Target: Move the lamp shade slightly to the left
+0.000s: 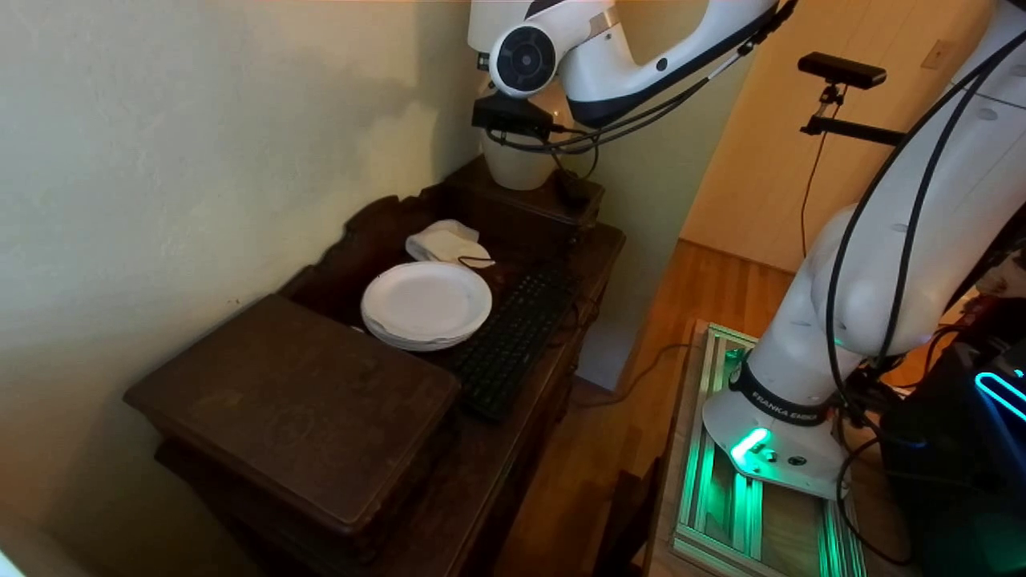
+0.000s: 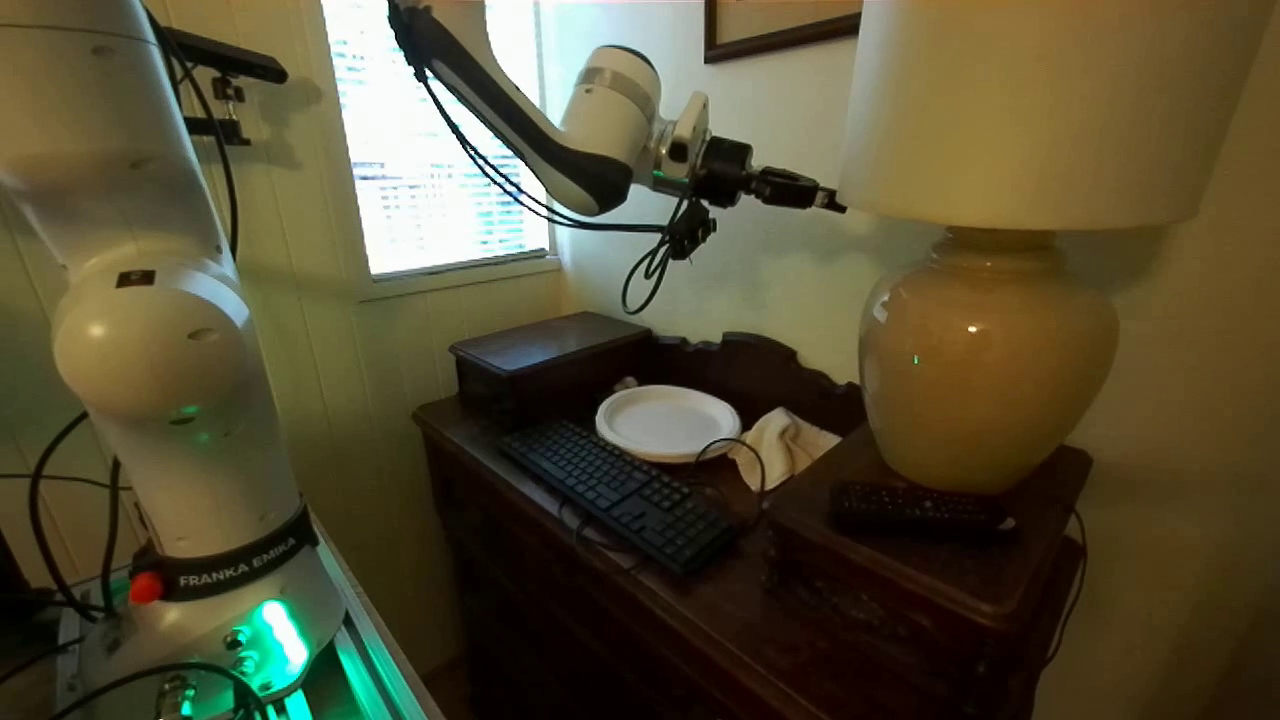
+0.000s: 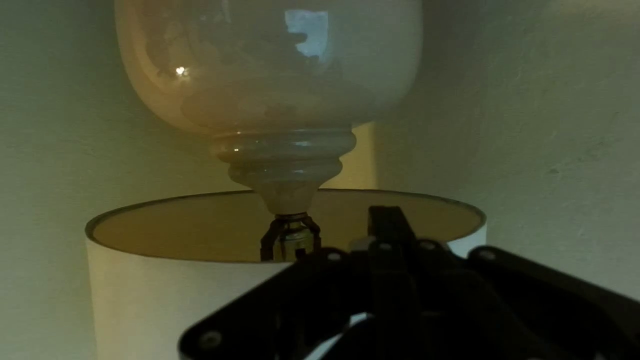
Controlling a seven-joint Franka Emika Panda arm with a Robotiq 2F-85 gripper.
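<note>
The lamp shade is a cream drum on top of the bulbous cream lamp base. In an exterior view only a strip of the shade shows behind the arm. My gripper points at the shade's side near its lower rim; its tips are at or very near the fabric. In the wrist view, which stands upside down, the shade is behind my gripper. The fingers look shut together, with nothing clearly held between them. They hide part of the near rim, so contact cannot be told for certain.
The lamp stands on a raised end of a dark dresser, with a black remote at its foot. White plates, a cloth and a black keyboard lie lower down. A wall is behind the lamp.
</note>
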